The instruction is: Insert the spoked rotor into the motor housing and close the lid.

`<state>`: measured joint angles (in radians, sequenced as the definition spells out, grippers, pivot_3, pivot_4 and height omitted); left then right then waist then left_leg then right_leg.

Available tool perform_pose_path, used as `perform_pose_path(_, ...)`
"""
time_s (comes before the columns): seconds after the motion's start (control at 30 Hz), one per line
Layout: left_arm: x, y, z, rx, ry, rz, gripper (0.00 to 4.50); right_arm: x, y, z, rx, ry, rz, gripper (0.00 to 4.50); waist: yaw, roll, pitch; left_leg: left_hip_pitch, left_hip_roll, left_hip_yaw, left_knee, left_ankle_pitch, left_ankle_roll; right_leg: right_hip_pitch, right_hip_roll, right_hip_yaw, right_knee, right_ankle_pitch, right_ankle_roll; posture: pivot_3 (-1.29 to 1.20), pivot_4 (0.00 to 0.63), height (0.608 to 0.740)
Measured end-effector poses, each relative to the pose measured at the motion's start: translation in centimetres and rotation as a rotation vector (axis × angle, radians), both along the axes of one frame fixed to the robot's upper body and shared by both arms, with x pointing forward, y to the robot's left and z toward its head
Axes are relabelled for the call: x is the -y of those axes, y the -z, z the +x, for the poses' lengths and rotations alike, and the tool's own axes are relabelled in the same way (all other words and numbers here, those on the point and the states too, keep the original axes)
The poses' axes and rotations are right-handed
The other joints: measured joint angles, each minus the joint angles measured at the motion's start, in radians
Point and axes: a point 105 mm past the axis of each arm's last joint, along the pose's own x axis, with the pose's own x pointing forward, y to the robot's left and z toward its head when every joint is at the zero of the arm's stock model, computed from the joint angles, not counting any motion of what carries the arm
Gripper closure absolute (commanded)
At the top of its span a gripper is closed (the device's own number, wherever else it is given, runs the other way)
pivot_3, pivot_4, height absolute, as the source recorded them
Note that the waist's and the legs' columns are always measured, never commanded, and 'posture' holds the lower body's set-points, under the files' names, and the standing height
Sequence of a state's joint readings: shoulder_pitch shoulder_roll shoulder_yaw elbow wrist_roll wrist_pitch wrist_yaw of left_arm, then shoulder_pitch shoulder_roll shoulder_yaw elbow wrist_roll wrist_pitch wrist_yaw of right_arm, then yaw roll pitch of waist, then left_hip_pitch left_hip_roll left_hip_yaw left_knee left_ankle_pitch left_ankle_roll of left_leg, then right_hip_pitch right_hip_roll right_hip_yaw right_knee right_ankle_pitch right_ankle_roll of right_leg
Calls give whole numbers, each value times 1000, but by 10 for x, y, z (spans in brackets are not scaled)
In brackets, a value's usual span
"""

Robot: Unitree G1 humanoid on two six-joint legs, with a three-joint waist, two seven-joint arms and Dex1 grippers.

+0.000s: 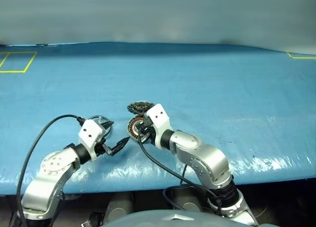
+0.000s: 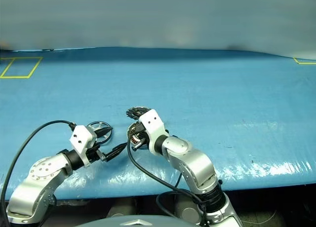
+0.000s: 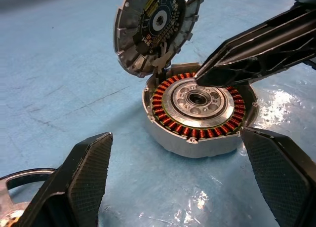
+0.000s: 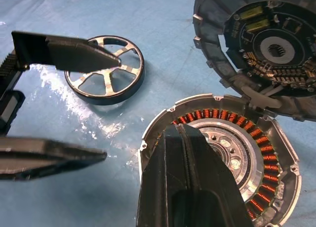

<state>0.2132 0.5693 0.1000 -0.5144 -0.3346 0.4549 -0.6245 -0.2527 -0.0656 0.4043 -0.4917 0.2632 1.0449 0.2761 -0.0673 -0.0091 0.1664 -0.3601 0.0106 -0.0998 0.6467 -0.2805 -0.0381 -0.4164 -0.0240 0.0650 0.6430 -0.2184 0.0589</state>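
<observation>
Gleaming copper coils ring round motor housing (image 3: pixel 200 113); right claw (image 4: pixel 190 187) clenched, left claw (image 3: pixel 182 187) released.

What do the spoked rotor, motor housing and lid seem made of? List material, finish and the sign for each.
Spoked rotor: likely polished metal; bright silver spokes, darker outer rim.
Motor housing: probably cast or machined metal, matte grey wall; copper-coloured wire windings ring a shiny silver hub.
Lid: grey metal toothed rim, it seems; the dark inner face looks like a circuit board with small components.
</observation>
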Motion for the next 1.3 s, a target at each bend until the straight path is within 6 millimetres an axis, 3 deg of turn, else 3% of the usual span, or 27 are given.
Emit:
perform_pose_path(0.27, -37, -11, 3, 0, -97, 101, 0, 6, -3, -3, 27, -31, -6, 4491, 0, 0, 0, 0, 0, 0, 0, 0, 0, 0, 0, 0, 0, 0, 0, 0, 150, 740)
perform_pose_path(0.37, -46, -17, 2, 1, -92, 141, 553, 6, -3, -4, 30, -33, -6, 4500, 0, 0, 0, 0, 0, 0, 0, 0, 0, 0, 0, 0, 0, -1, -1, 0, 150, 740)
perform_pose_path(0.43, -49, -19, 3, -3, -82, 158, 1194, 4, -4, -4, 33, -37, -4, 4500, 0, 0, 0, 0, 0, 0, 0, 0, 0, 0, 0, 0, 0, -1, -1, 0, 150, 740)
perform_pose_path(0.83, -55, -15, 16, -47, -82, 178, 1194, 2, 0, -8, 20, -24, 12, 4500, 0, 0, 0, 0, 0, 0, 0, 0, 0, 0, 0, 0, 0, 0, 0, 0, 150, 740)
perform_pose_path(1.3, -63, 11, 7, -167, -171, 190, 1194, 2, 3, -8, 7, 0, 16, 4500, -1, 0, 0, 0, 0, 0, -1, 0, 0, -1, 0, -1, 0, 0, 1, 0, 150, 740)
